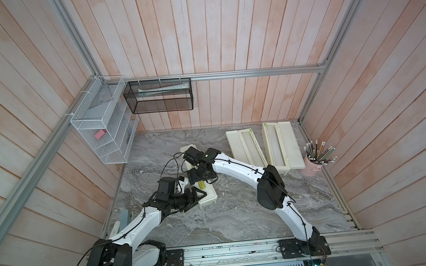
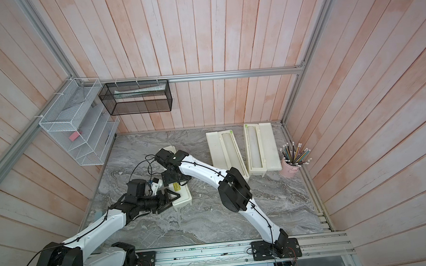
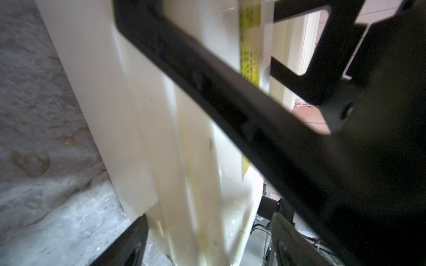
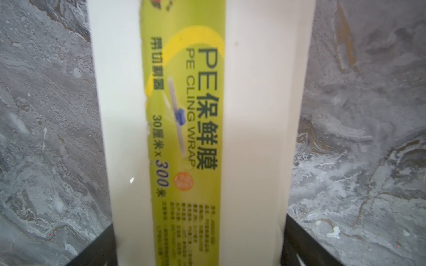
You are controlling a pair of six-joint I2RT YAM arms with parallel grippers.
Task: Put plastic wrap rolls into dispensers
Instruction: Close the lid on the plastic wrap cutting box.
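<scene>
2 black pincers work on 1 box. The left pincer (image 1: pixel 197 200), jaws apart, sits at the near end of the long cream-white plastic dispenser (image 1: pixel 208 196) with the yellow-green label strip. The right pincer (image 4: pixel 199 222) straddles that box further along, fingers wide and hard against both long walls; whether they squeeze, I cannot tell. The lid is down with the label up, so any roll inside is hidden. The box lies on the grey marbled worktop (image 1: pixel 237 209), well apart from the 2 other cream dispensers (image 1: pixel 234 143) (image 1: pixel 288 143) at the right rear. Both of those lie open, each with a translucent-white plastic wrap roll (image 1: pixel 251 146) (image 1: pixel 275 144) in its trough.

The step looks like work on this lid. If it must come up, the right pincer should pin the body level while the left catches only the lid's free edge at the end, low and shallow. It should then swing the lid about the hinge rather than pull. A bite that takes in the base too would lift or skid the whole box.
</scene>
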